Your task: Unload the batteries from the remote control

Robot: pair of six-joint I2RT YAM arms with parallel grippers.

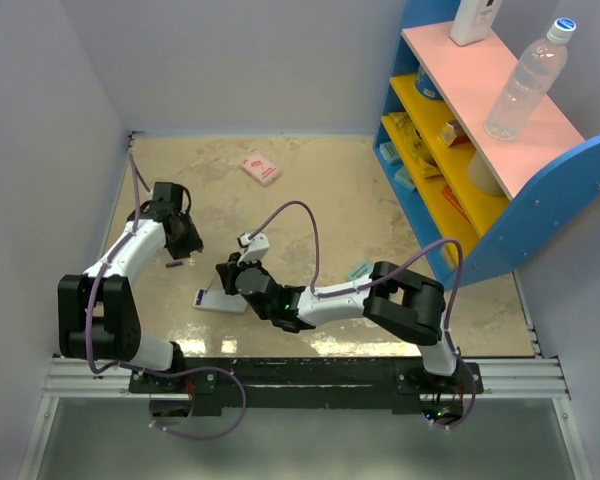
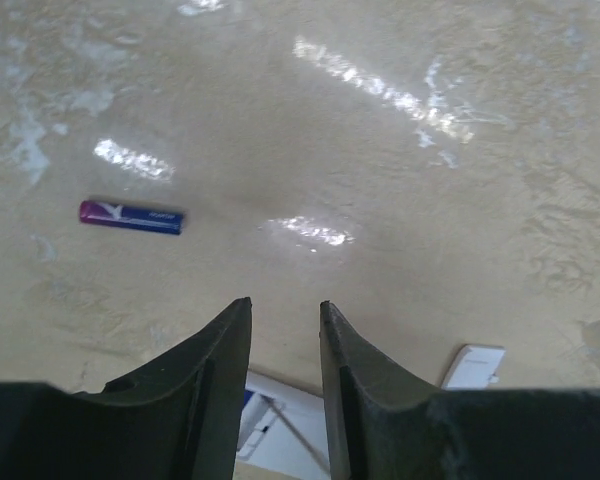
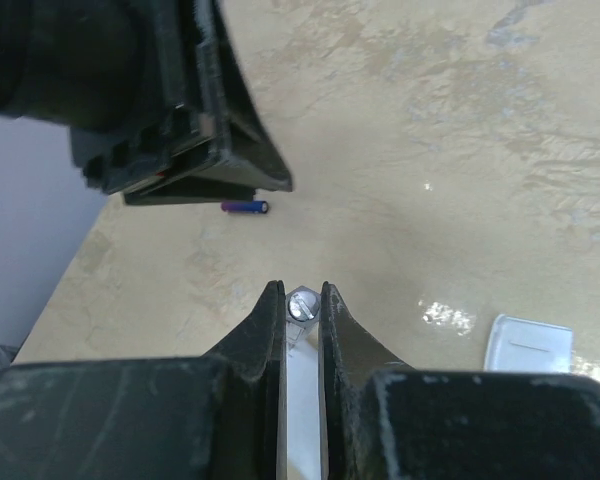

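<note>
The remote control is a slim white bar with one dark end, lying on the tan table. My right gripper is shut on a thin metal rod. In the right wrist view the fingers pinch the rod, and a round silver metal part shows at its tip. One purple-and-blue battery lies loose on the table. My left gripper hovers just beyond that battery, open, with nothing between its fingers. Below them the remote control shows.
A small white cover plate lies on the table near the remote. A pink packet sits at the far side and a teal flat box to the right. A blue shelf unit with a bottle stands at the right.
</note>
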